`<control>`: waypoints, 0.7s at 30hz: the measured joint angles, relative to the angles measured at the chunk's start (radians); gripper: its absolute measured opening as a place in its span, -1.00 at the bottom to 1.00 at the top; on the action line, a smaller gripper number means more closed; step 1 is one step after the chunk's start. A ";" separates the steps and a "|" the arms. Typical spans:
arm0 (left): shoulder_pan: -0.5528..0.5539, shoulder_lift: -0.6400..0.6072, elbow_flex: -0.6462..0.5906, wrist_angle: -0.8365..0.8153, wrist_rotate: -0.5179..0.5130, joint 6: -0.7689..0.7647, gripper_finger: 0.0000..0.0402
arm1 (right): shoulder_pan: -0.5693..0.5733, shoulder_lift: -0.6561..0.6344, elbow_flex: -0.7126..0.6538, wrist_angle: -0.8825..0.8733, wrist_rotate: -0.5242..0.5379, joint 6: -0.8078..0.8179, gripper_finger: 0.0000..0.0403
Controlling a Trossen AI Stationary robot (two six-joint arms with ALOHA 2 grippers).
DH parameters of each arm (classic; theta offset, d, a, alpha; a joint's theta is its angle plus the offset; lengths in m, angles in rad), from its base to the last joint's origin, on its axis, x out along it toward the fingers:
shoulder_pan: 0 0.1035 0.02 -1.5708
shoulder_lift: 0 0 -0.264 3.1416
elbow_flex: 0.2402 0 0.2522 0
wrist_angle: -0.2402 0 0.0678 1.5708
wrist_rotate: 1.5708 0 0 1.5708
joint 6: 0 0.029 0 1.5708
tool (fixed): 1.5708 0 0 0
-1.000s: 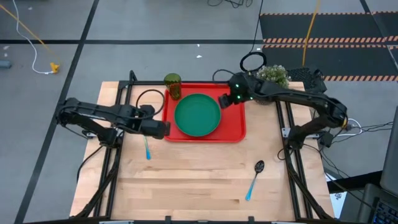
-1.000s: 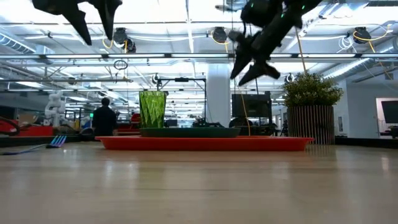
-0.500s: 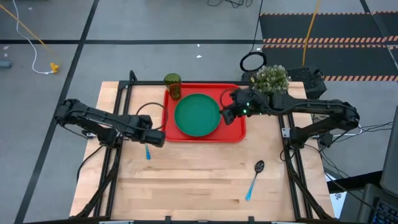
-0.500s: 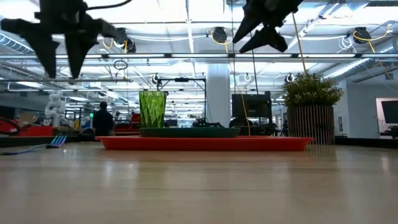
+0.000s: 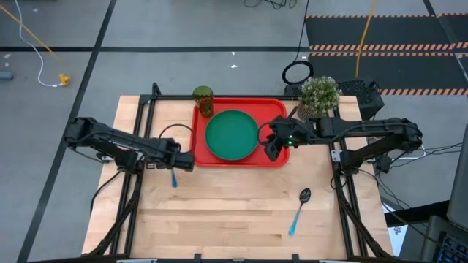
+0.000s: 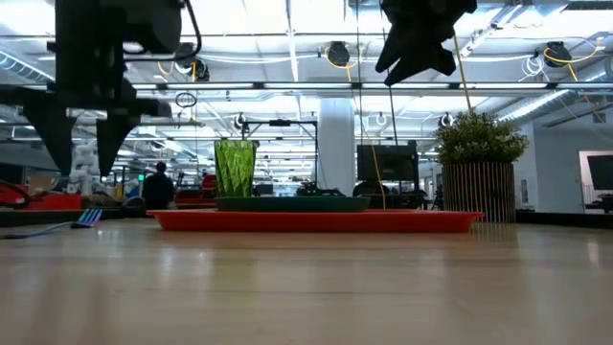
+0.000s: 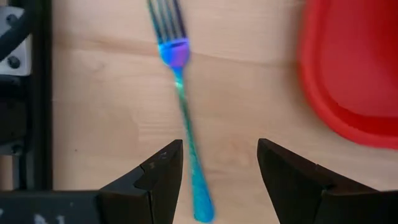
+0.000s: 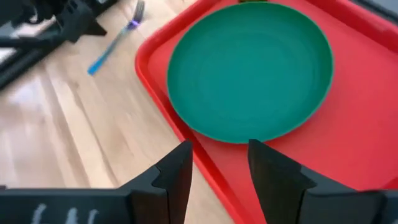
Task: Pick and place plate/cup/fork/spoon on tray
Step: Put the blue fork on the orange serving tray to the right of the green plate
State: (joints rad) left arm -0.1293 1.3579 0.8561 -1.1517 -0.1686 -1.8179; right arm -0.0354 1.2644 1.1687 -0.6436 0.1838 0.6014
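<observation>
The red tray [image 5: 278, 157] lies at the table's far middle. The dark-green plate [image 5: 232, 134] lies flat on it, and the olive cup [image 5: 203, 101] stands upright in its far left corner. The fork [image 7: 179, 87] lies flat on the wood left of the tray. My left gripper [image 7: 219, 158] hovers open above the fork's blue handle, which passes close to one finger. The spoon [image 5: 300, 207] lies flat on the wood at the near right. My right gripper [image 5: 272, 145] is open and empty above the tray's right part, beside the plate [image 8: 249, 68].
A potted plant [image 5: 319, 95] stands just beyond the tray's far right corner. Dark frame rails [image 5: 139, 183] run along the table's left and right sides. Bare wood [image 5: 227, 212] fills the near half of the table. A person shows far off in the room [image 6: 158, 182].
My left gripper has gone down and a little toward the near edge, over the fork. My right gripper has gone from the tray's far right corner toward the near edge, along the plate's right side, and has risen. The tableware has kept still.
</observation>
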 joint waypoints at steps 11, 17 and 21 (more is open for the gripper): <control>0.106 0.000 -0.146 0.110 0.066 0.009 0.04 | -0.060 0.000 0.000 -0.005 0.029 -0.217 -0.26; 0.135 0.000 -0.195 0.194 0.078 -0.010 0.04 | -0.089 0.000 0.000 -0.035 0.026 -0.265 -0.26; 0.157 0.000 -0.223 0.195 0.073 -0.018 0.04 | -0.097 0.000 0.000 -0.064 0.026 -0.285 -0.26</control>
State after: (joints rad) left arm 0.0274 1.3582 0.6335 -0.9563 -0.0952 -1.8362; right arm -0.1326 1.2644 1.1688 -0.7074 0.2094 0.3168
